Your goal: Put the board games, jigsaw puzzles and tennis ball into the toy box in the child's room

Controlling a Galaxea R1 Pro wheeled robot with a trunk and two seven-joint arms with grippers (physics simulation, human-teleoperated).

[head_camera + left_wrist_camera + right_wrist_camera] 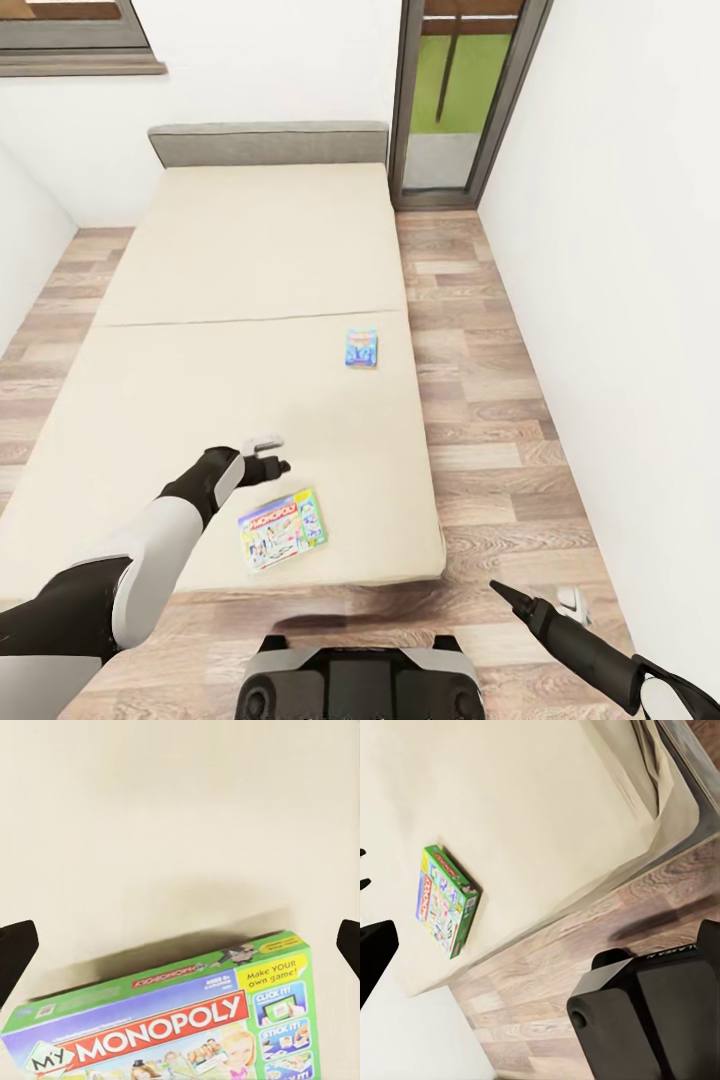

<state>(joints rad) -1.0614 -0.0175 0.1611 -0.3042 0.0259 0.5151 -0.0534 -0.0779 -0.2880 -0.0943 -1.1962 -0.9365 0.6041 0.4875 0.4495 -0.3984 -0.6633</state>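
Your left gripper (272,455) hovers open and empty over the bed (200,260), the Monopoly box (283,527) lying just below it near the mattress's front edge.
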